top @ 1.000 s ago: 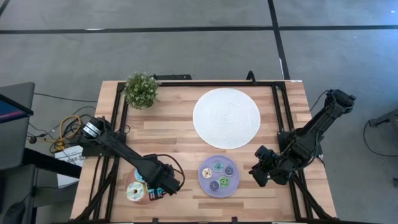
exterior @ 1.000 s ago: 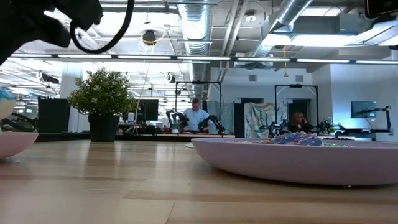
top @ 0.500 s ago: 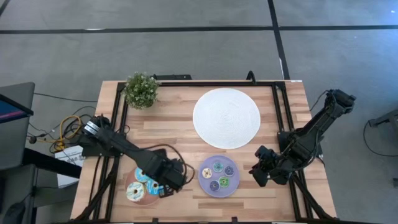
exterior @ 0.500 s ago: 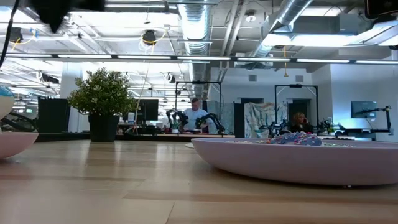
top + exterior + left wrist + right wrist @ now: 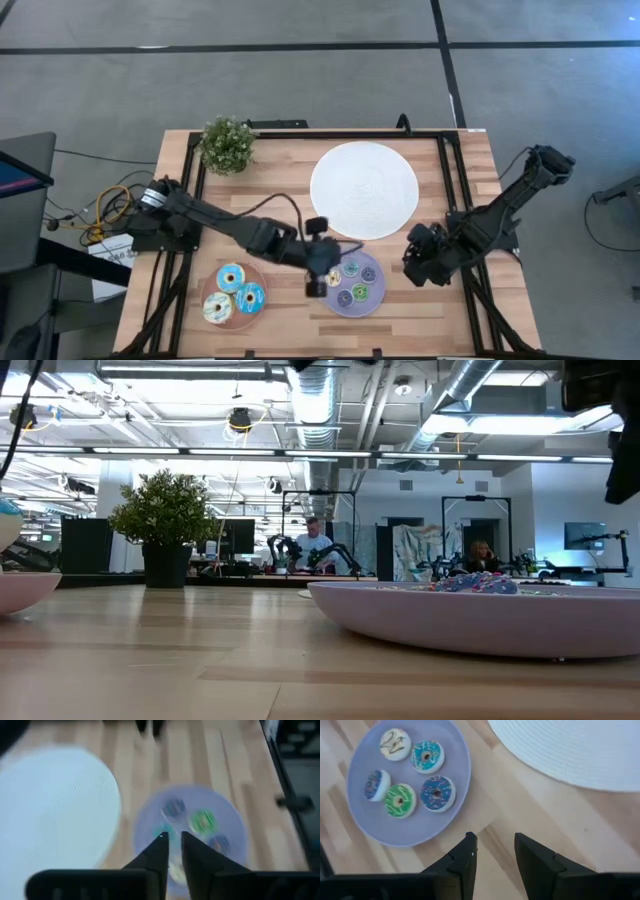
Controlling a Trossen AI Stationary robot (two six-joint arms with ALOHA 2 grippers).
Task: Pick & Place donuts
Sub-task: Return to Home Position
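**Donuts plated, left arm stretched out over the table**

The left gripper hangs over the wood at the left edge of the purple plate. The five small donuts lie on that plate, just to the gripper's right. Three large donuts sit on the pink plate, to its left and nearer the table's front edge.

The way back to rest probably runs left along the arm's own line, which passes just beyond the pink plate (the clearance there looks worth watching). Its fingers are drawn almost together, with only a sliver between them, and they carry nothing.

The right gripper waits just right of the purple plate. Its fingers are moderately spread and empty.
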